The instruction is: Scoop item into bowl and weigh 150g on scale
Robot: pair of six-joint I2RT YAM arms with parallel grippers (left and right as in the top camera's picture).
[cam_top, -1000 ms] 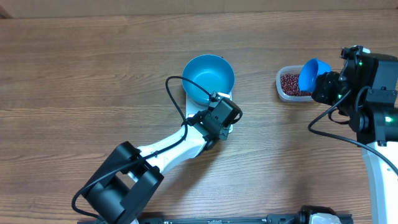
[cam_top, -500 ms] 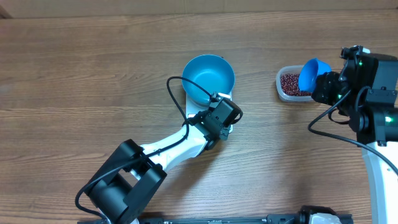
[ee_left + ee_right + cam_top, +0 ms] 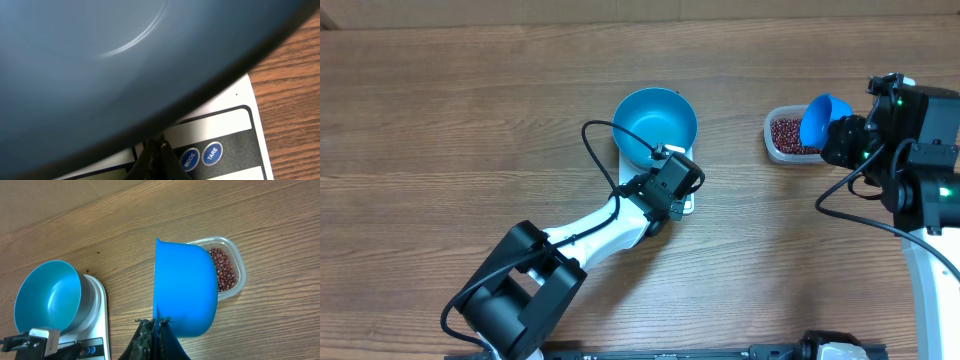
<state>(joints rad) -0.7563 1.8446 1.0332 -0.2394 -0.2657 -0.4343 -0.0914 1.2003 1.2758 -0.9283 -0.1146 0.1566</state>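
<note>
The right gripper (image 3: 156,324) clamps the scoop (image 3: 186,287); the left gripper (image 3: 156,150) (fingers together) sits at the scale (image 3: 227,127) panel.

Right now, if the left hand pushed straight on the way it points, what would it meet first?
Most likely the scale: the shut left hand aims at its button strip, just left of the MODE button, under the overhang of the bowl. Whether it already touches, I cannot tell.

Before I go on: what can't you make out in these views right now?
Scale display: overhead, the left gripper covers it; left wrist, the bottom edge cuts it off.
Scoop inside: right wrist shows only its outer wall.
Beans: the scoop hides part of the tub in right wrist.
</note>
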